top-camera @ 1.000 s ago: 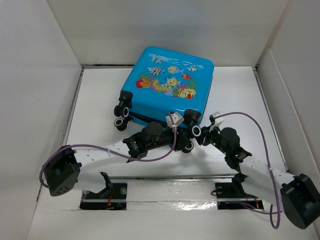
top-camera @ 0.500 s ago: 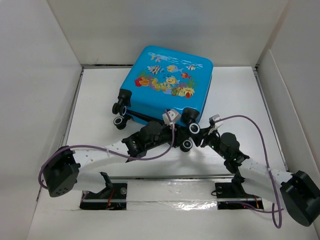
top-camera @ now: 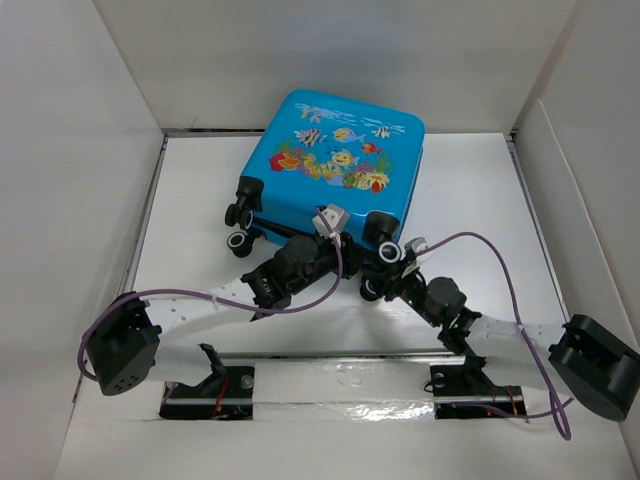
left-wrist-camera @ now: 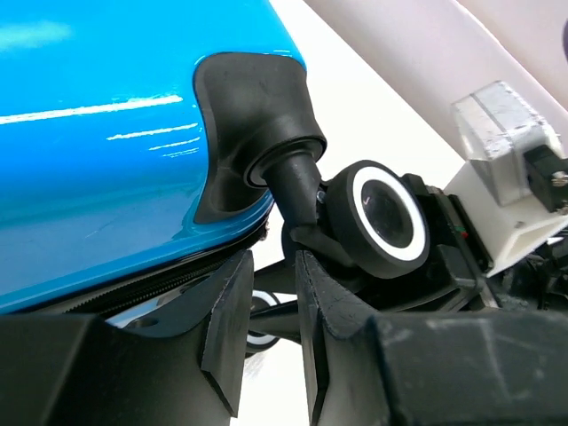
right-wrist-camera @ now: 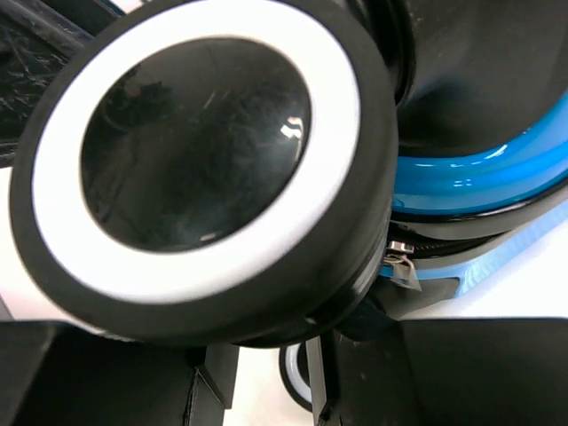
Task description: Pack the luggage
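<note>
The luggage [top-camera: 335,160], a bright-blue suitcase with a fish print, lies flat and closed at the back middle of the table, its black wheels toward me. My left gripper [top-camera: 352,250] is at its near edge, just left of the near right wheel [top-camera: 390,251]. In the left wrist view the blue shell [left-wrist-camera: 106,133] and zipper line sit above the gripper [left-wrist-camera: 273,266], whose jaws show a narrow empty gap. My right gripper [top-camera: 385,268] is under that same wheel [right-wrist-camera: 204,160], which hides its tips. Its jaws [right-wrist-camera: 271,355] stand apart with a lower wheel [right-wrist-camera: 297,382] showing between them.
White walls [top-camera: 80,150] box the table on the left, back and right. The suitcase's other wheels [top-camera: 240,230] stick out at its near left corner. Purple cables [top-camera: 500,260] loop off both arms. A metal rail [top-camera: 340,355] runs along the near edge.
My right gripper has moved left and in under the suitcase's near right wheel. My left wrist has shifted slightly left and farther. The suitcase has been nudged a little away.
</note>
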Available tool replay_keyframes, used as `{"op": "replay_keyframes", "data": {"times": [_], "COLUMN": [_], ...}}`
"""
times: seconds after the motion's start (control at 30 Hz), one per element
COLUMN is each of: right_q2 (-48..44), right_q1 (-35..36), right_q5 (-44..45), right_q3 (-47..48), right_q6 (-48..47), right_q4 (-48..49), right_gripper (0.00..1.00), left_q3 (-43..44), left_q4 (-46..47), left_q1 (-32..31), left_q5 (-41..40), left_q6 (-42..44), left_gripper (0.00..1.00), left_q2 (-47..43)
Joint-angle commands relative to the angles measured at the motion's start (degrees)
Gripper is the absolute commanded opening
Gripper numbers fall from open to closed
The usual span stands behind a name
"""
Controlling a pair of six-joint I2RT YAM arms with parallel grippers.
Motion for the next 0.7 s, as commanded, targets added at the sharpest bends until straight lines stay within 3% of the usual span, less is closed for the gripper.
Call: {"op": "replay_keyframes", "data": {"times": [0.0,0.1,0.23,0.43,0.67], "right_q2": [-1.41,-4.13,-4.49,-10.72,-14.78], "right_q1": [0.50,3.48,4.20,4.20,0.51], "right_q5": [7.55,11.56,16.60,21.61,17.40], "right_q3": [0.61,-3.33,-7.92,-6.87,-6.25], "right_q6": [0.26,3.16,5.01,2.56,-0.52], "right_q4": [12.01,9.28,11.03,1.19,-3.20], "right_gripper": [0.25,0.30,0.47,0.61,0.64], "left_q3": [0.88,1.23,2.46,5.45,13.70], "left_q4": [2.95,2.86,3.21,7.51,9.63], "left_q1": [-0.07,0.63,0.63,0.63,1.16], "left_q5": [-1.08,0.58,4.26,8.76,13.94], "left_q6": [-0.40,-0.49,-0.40,-0.49,-0.75], "left_gripper": [0.23,0.24,0.27,0.29,0.29], "left_q2": [-0.59,-0.59,1.16,5.47,13.02]}}
